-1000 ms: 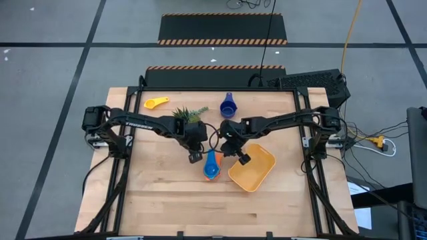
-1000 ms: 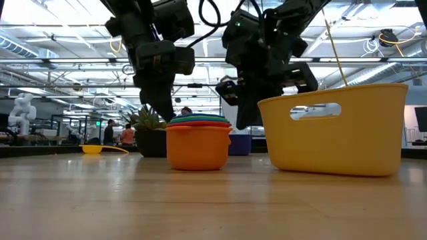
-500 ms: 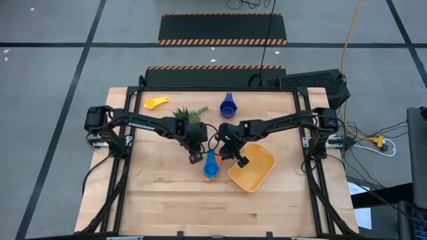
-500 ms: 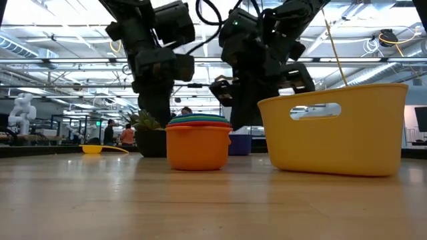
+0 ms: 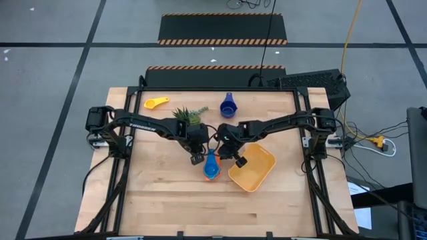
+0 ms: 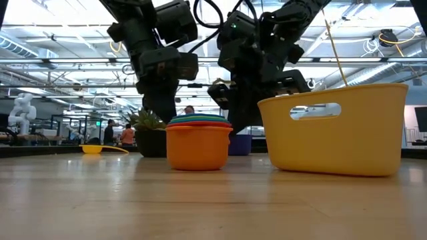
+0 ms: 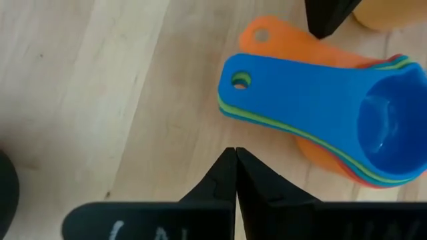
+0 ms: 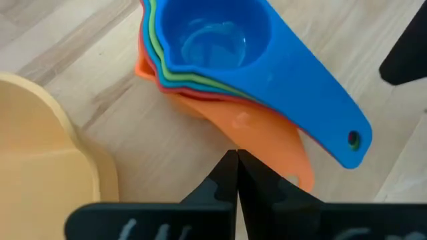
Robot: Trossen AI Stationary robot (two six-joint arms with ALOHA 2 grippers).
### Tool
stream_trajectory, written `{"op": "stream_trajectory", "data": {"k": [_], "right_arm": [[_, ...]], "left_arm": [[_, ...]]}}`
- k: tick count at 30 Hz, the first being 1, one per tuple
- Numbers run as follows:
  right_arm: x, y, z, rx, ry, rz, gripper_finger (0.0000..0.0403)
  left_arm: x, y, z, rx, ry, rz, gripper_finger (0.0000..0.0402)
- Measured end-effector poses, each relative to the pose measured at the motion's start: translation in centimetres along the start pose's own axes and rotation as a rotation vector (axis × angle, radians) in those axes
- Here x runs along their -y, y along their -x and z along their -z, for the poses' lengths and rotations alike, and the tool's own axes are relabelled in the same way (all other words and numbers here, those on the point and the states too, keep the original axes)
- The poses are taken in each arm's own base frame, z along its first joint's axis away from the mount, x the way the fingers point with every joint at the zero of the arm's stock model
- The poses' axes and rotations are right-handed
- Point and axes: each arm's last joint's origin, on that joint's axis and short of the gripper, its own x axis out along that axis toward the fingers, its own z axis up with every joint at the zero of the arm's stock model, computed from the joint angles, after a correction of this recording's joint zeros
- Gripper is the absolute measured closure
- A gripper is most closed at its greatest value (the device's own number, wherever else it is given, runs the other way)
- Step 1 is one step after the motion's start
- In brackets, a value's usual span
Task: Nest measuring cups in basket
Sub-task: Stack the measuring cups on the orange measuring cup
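The nested stack (image 5: 211, 168) of measuring cups is sitting on the worktop (image 5: 160, 200), just beside the basket (image 5: 253, 168) and outside it. An orange cup is forming the base, with red, green and lighter layers above it and a blue cup (image 7: 347, 113) on top. The handles are lying fanned together, pointing away from the basket, which is leaving them open to a grasp from that side.

The left gripper (image 7: 235, 175) is hovering just beside the stack's handle end, jaws pressed together and holding nothing. The right gripper (image 8: 236, 175) is hovering over the stack on the basket side, jaws likewise closed and empty. Judged from this layout, both arms are converging on the stack because it is not yet in the basket.

A dark blue cup (image 5: 228, 106) and a yellow cup (image 5: 157, 103) are lying well apart from the stack, beyond the potted plant (image 5: 189, 115), not yet nested.

No brand, label or legible writing is showing on the cups or basket.
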Motion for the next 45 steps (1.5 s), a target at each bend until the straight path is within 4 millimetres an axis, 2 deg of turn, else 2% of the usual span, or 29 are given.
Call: {"op": "stream_trajectory", "data": {"k": [12,16,23,33,40,45], "right_arm": [[-0.3,0.0,0.3,-0.035,-0.03,-0.027,0.0403],[-0.3,0.0,0.4,-0.033,-0.028,-0.025,0.0403],[0.0,0.0,0.0,0.01,0.011,0.008,0.0403],[0.3,-0.9,0.5,-0.026,-0.002,0.047,0.0403],[0.5,1.8,-0.2,-0.018,-0.023,0.098,0.0403],[0.4,2.0,-0.1,-0.03,-0.033,0.086,0.0403]], "left_arm": [[0.2,-0.4,0.3,-0.033,-0.009,-0.004,0.0398],[0.8,-1.2,0.7,-0.052,-0.023,0.001,0.0399],[1.1,-2.6,-0.1,0.014,-0.027,0.031,0.0399],[0.9,-3.0,0.1,-0.012,-0.019,0.033,0.0399],[0.8,-2.3,0.6,-0.06,-0.022,0.003,0.0397],[0.8,-1.8,0.7,-0.066,-0.028,-0.003,0.0397]]}}
